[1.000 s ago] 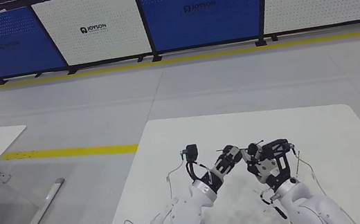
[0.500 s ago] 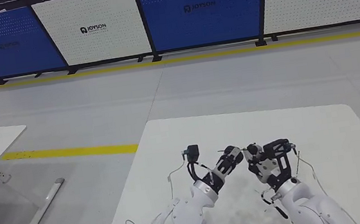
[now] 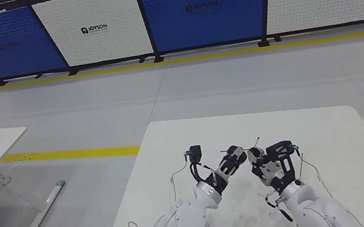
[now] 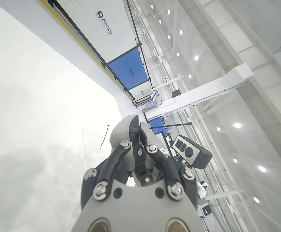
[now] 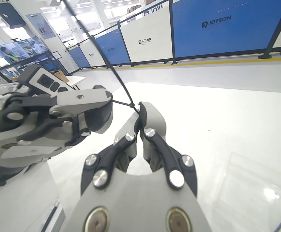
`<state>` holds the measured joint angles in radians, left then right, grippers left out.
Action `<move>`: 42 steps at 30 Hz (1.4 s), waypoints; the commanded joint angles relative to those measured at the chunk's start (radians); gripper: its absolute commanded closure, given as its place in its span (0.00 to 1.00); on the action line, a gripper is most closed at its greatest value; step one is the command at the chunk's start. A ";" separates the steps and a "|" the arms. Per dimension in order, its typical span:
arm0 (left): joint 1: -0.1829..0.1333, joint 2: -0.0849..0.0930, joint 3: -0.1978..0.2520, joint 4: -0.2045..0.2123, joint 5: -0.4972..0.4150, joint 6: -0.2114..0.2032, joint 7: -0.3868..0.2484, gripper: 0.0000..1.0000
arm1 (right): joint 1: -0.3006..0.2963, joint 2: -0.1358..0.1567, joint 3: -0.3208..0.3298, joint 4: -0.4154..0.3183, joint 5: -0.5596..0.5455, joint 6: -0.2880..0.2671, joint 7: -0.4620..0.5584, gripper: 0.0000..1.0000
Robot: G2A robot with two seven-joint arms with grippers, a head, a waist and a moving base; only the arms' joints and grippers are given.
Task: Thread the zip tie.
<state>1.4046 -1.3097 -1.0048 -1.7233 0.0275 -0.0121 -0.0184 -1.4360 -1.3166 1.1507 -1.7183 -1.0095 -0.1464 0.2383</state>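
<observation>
At lower centre of the top view, above the white surface [image 3: 312, 129], the left pincer [image 3: 238, 153] and right pincer [image 3: 252, 154] were both clenched on the black zip tie [image 5: 132, 104], held between them.

The zip tie [image 5: 104, 55] sticks up past the grippers.

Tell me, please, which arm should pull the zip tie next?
Right, probably: the right gripper is shut on the thin end of the zip tie and could draw it along, while the left gripper pinches it near the head as an anchor.
</observation>
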 commanded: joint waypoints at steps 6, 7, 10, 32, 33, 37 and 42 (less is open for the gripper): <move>0.003 -0.001 -0.008 -0.008 -0.005 -0.010 0.010 1.00 | 0.001 0.001 -0.003 0.005 0.006 -0.006 0.009 1.00; 0.003 -0.001 -0.008 -0.008 -0.005 -0.011 0.010 1.00 | 0.001 0.001 -0.003 0.006 0.007 -0.007 0.009 1.00; 0.003 -0.001 -0.012 -0.005 -0.006 -0.011 0.012 1.00 | -0.001 0.001 -0.002 0.005 0.023 -0.005 0.000 1.00; 0.011 -0.003 -0.012 -0.003 -0.002 -0.006 0.004 1.00 | -0.006 0.003 -0.002 -0.015 0.021 0.006 -0.021 0.75; 0.012 -0.003 -0.012 -0.004 -0.001 -0.006 0.003 1.00 | -0.006 0.003 -0.002 -0.015 0.020 0.007 -0.022 0.73; 0.013 -0.003 -0.012 -0.005 0.000 -0.007 -0.001 1.00 | -0.003 0.002 -0.006 -0.015 0.018 0.012 -0.024 0.78; 0.016 -0.003 -0.015 -0.009 0.001 -0.009 -0.007 1.00 | 0.002 0.001 -0.012 -0.012 0.015 0.021 -0.026 0.87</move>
<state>1.4203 -1.3125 -1.0185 -1.7314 0.0284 -0.0203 -0.0247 -1.4354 -1.3153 1.1399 -1.7310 -0.9943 -0.1276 0.2125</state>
